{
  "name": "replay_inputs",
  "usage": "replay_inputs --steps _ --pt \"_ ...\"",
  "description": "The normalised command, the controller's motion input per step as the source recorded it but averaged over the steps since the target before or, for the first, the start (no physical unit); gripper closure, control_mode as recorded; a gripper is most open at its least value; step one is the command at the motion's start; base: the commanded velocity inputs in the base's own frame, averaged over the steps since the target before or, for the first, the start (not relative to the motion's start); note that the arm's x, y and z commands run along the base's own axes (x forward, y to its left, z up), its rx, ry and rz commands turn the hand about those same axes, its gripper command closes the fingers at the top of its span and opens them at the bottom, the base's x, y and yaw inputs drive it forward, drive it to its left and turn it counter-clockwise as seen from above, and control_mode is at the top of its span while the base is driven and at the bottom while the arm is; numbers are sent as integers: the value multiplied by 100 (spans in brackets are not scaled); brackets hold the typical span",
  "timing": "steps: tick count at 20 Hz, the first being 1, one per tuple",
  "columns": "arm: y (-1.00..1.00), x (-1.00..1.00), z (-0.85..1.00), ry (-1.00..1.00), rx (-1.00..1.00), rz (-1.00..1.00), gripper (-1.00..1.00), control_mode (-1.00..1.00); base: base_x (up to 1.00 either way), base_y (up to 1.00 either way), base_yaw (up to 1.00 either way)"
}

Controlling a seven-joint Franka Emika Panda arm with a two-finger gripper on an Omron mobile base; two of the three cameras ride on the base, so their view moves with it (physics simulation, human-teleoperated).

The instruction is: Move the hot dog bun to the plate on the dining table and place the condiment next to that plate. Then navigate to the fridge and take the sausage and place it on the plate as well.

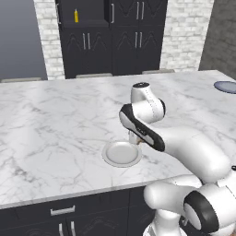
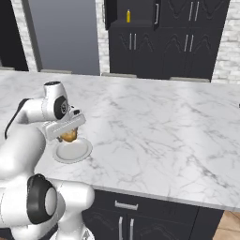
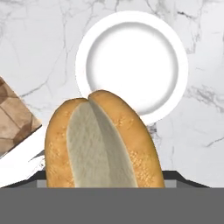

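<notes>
**A:** What is hard to make out, going from left to right?

**B:** In the left base view the arm's own white links cover the gripper, so its fingers are hidden there. At the far right edge the blue-grey plate (image 1: 227,86) is cut off by the frame. It lies on the dining table (image 1: 55,124), well apart from the arm. On a dark cabinet shelf at the back stands the condiment (image 1: 76,16), too small to show more than a yellow sliver.

**A:** And the bun?

**B:** In the right base view the gripper (image 2: 68,132) holds the hot dog bun (image 2: 69,135) just above a small whitish dish (image 2: 72,151) near the table's front edge. Only a tan patch peeks out under the hand there. The jaws stand wide, clamped on the bun's sides.

**A:** How does it look up close?

**B:** In the hand view it is golden-tan and speckled, with a pale split down its top. Its lower end is cut off at the bottom. Whether it touches the dish, I cannot tell.
</notes>
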Motion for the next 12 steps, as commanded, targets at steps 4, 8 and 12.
replay_inputs --steps 4,8,12 --pt "-35 -63 87 -1 0 -6 100 -100 0 0 0" --pt "-39 -63 66 -2 4 -9 100 -100 0 0 0" --pt "-5 -26 11 -2 2 -7 100 -100 0 0 0"
